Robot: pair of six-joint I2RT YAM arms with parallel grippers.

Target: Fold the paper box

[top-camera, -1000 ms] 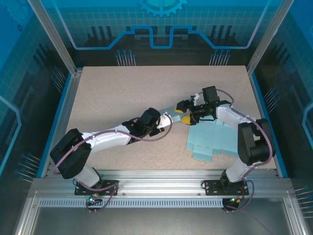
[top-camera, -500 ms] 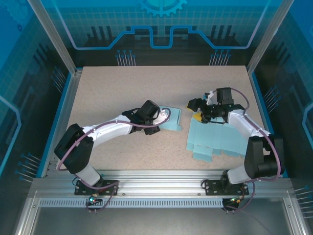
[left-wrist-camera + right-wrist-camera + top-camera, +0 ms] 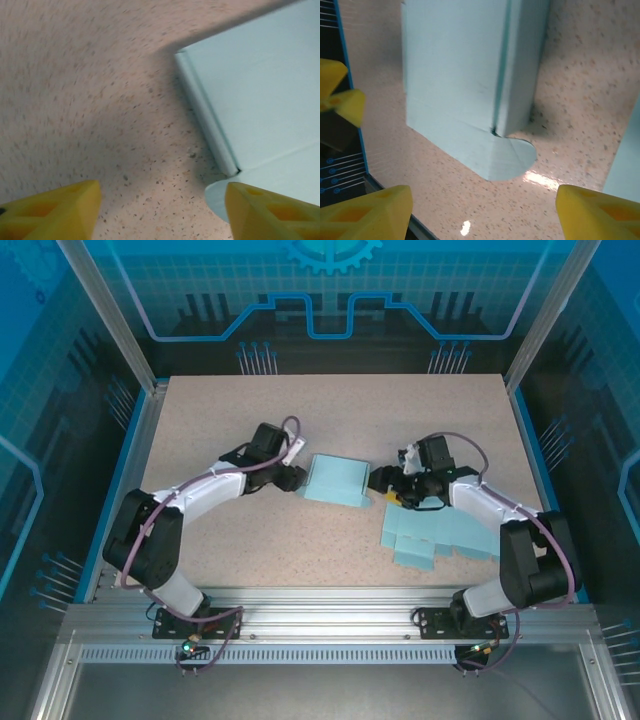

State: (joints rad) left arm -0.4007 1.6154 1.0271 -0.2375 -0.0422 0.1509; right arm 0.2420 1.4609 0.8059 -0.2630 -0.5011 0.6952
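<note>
Lying nearest, beside the right arm, is a stack of flat blue sheets (image 3: 440, 530); past it the box (image 3: 338, 480) rests flat, mid-table (image 3: 300, 545); the left gripper (image 3: 293, 474) and right gripper (image 3: 384, 490) flank it, close beside its edges; both sets of jaws gape wide, holding nothing.

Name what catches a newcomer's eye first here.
A pale blue paper box lies in the middle of the table, between the left gripper and the right gripper, both open. Flat blue sheets lie spread nearer the right edge.
</note>
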